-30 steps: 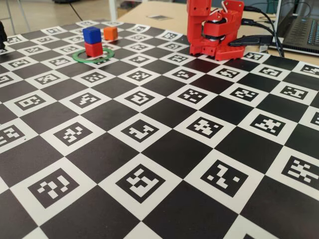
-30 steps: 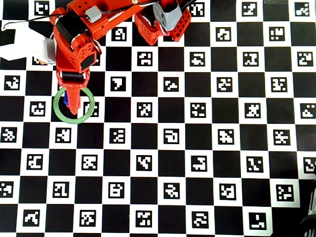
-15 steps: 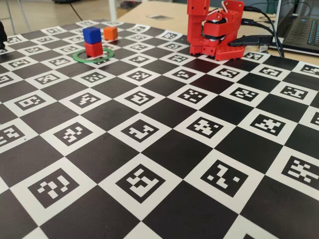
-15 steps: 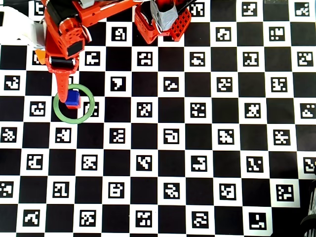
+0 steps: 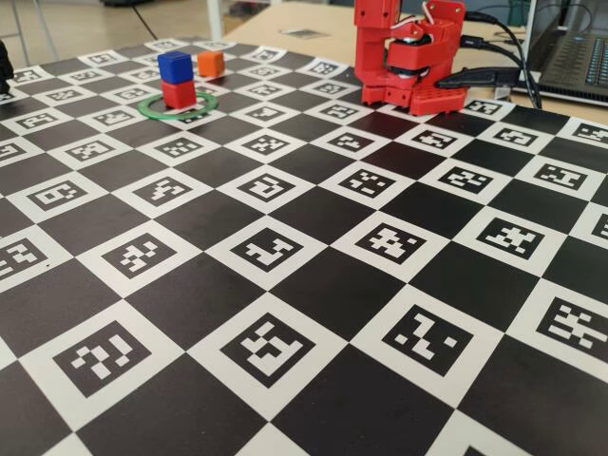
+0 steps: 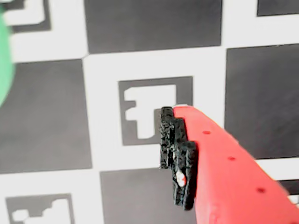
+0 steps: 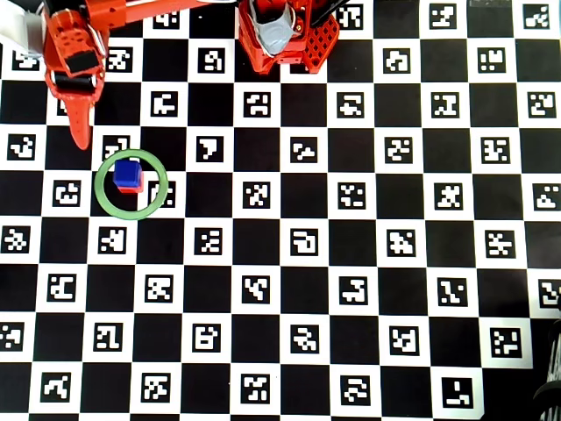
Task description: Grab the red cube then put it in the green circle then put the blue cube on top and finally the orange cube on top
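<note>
Fixed view, upper left of frame: blue cube (image 5: 175,66) stacked right on top of red cube (image 5: 178,93), both inside green circle (image 5: 177,105). Orange cube (image 5: 211,63) just behind and to the right of the stack, outside the ring, alone on the worktop (image 5: 313,285). Red arm base (image 5: 408,57) at top middle of that frame; no hand seen there.

Overhead view, left side of frame: same green circle (image 7: 131,183) with blue cube (image 7: 128,171) near its middle. Only a thin red edge of the red cube (image 7: 131,188) peeking out under the blue one. Orange cube not seen here; cannot tell if hidden under the arm. Hand (image 7: 81,133) in the upper left of frame, pointing down the frame, tip well apart from the ring and touching no cube. From this height, looks like one red spike; open or clenched, cannot tell.

Wrist view: one red finger (image 6: 224,177) with a black bumpy pad (image 6: 177,158), coming in from the lower right of frame. Nothing against the pad. Other finger out of frame, so hand state again not clear. Blurry green bit of the circle (image 6: 3,60) at the left edge. No cubes in this view, only black and white squares.
</note>
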You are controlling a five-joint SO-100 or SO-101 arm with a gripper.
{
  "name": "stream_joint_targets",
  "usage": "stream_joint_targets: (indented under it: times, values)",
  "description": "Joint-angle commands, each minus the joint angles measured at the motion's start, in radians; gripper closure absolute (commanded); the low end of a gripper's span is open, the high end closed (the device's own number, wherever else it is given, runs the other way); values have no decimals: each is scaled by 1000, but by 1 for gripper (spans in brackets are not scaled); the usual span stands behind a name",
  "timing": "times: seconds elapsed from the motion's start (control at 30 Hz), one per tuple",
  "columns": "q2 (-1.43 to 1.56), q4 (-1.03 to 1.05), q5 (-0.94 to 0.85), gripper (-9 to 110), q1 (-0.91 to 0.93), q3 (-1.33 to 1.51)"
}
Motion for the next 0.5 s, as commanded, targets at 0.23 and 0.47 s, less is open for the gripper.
stream_joint_targets:
  times: [0.23, 0.47]
  values:
    - [-48, -95, -51, 48, 91, -8]
    - [-55, -178, -89, 48, 100, 48]
